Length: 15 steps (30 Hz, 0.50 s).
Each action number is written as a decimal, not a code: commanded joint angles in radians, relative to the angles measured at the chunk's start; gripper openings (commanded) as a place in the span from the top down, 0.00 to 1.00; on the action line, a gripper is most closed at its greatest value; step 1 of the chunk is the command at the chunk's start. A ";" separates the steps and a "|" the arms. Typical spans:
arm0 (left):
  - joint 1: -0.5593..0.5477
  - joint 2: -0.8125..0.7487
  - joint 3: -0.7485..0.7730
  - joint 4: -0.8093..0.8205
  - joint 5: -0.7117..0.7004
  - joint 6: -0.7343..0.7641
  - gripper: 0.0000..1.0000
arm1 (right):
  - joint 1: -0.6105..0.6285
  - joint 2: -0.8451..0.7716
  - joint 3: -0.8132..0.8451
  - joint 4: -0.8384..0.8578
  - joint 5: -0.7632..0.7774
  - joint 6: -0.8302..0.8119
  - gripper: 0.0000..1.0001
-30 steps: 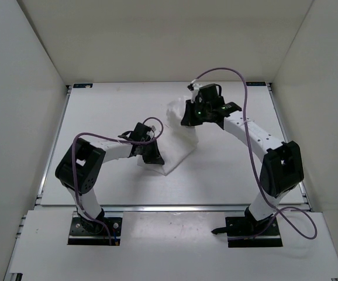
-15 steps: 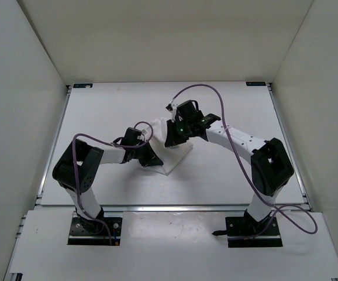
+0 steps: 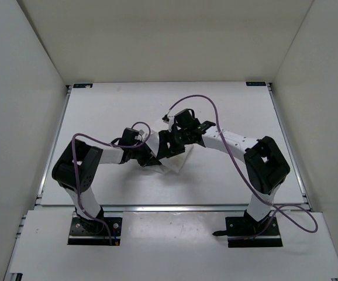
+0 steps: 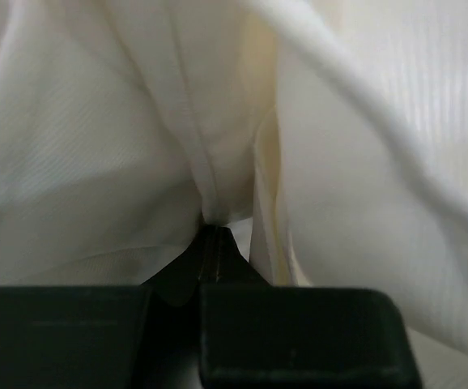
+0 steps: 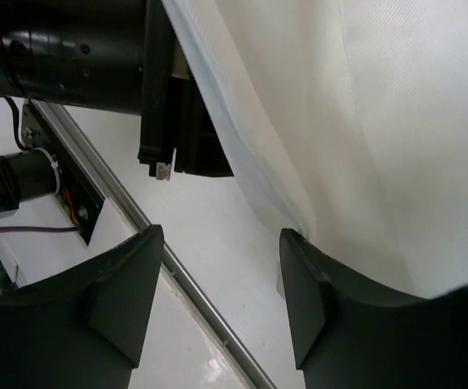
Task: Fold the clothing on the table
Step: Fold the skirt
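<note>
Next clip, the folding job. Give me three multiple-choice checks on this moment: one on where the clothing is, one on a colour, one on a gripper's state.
1. Where on the table is the clothing?
A. Near the middle, between the two grippers.
B. In the far left corner.
C. Against the right wall.

2. What colour are the cables looping over the arms?
A. Yellow.
B. Purple.
C. Green.

3. How does the right gripper stand?
A. Shut on the clothing.
B. Open, holding nothing.
C. Shut on a cable.

Key: 1 A, both arms meet over it mid-table in the top view, the left gripper pinching its fabric; 2 B, the loops show purple against white; 3 B, bare table shows between its spread fingers in the right wrist view.
</note>
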State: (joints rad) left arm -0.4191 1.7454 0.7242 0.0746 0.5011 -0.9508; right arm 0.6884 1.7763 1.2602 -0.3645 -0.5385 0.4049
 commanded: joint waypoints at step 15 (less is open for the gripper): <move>0.213 -0.452 -0.032 -0.332 0.047 0.201 0.87 | -0.204 -0.094 0.042 0.024 0.054 -0.041 0.83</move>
State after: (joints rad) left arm -0.2424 1.3987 0.6762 -0.1246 0.5251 -0.8280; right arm 0.4641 1.6329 1.2755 -0.2989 -0.5056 0.4179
